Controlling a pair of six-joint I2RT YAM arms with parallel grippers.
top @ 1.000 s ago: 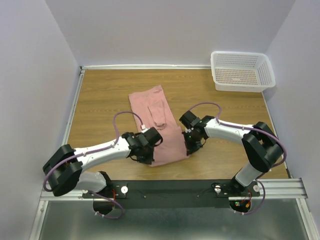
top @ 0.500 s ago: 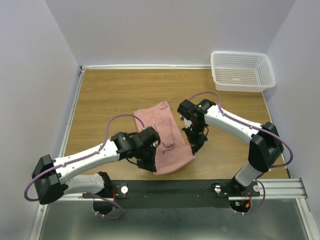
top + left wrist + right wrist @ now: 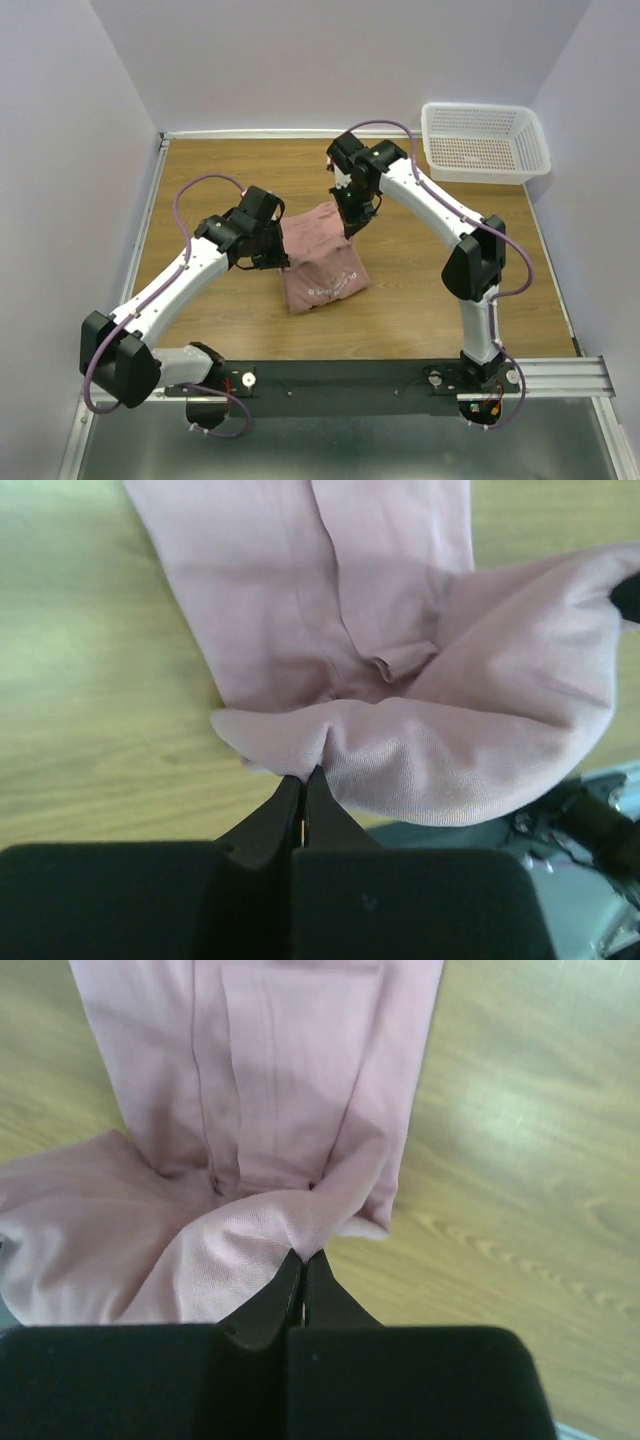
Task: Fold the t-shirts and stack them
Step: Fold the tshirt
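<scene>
A dusty pink t-shirt [image 3: 318, 262] lies folded over itself mid-table, a small white print showing on its upper layer. My left gripper [image 3: 278, 252] is shut on the left corner of the shirt's near hem, and the pinched pink cloth [image 3: 330, 742] bunches just past that left gripper [image 3: 303, 776]. My right gripper [image 3: 347, 226] is shut on the right corner of the near hem. In the right wrist view the t-shirt [image 3: 270, 1110] stretches away from the right gripper [image 3: 303, 1258], its lifted hem draping down to the lower layer.
A white mesh basket [image 3: 484, 142] stands at the table's back right corner. Bare wooden table [image 3: 210, 180] surrounds the shirt. A metal rail [image 3: 400, 380] with both arm bases runs along the near edge.
Both grippers have carried the shirt's near hem away from the bases toward the far end, folding the shirt in half. The white print now faces up.
</scene>
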